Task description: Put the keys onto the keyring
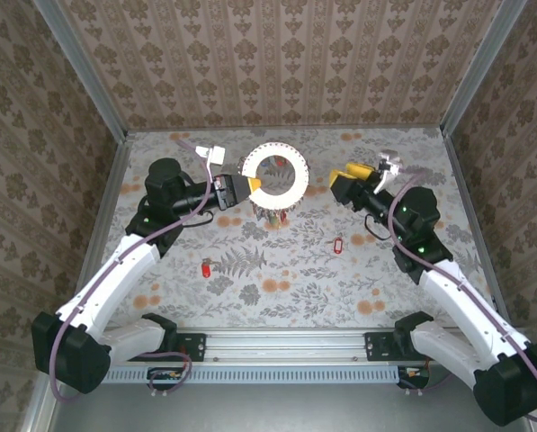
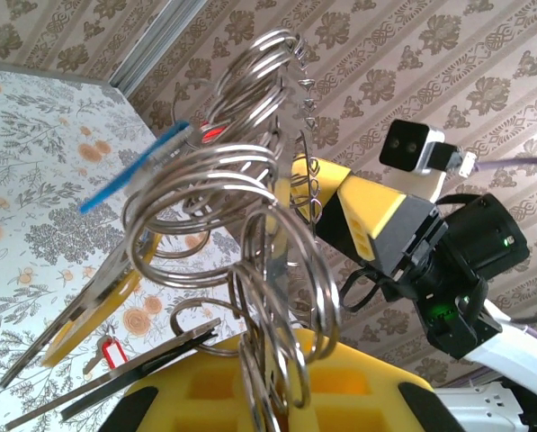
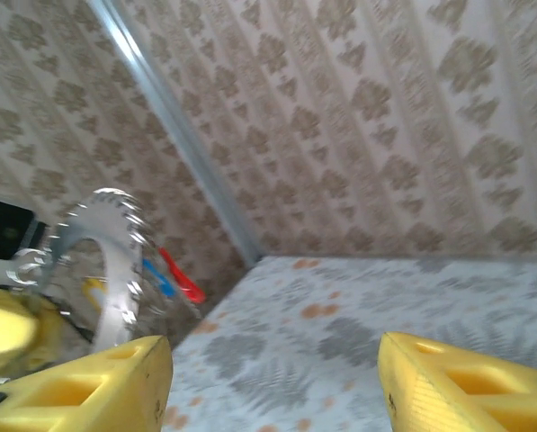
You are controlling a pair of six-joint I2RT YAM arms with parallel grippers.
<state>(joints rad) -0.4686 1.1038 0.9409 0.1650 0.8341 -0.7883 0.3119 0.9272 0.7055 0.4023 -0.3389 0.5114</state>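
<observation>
Clamped on keyring point(image 1: 299, 173) rim, left gripper point(image 1: 253, 186), holding it aloft. Right of keyring: right gripper point(image 1: 347, 178) spread wide, empty. Loose keys point(image 1: 336, 244) nearer arms than keyring; likely light, rigid, slippery, so pinch coloured heads.

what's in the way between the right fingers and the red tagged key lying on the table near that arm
Nothing visible. The right gripper is open beside the keyring, which the left gripper holds. The red-tagged key lies alone on bare table nearer that arm's base, the path between unobstructed.
</observation>
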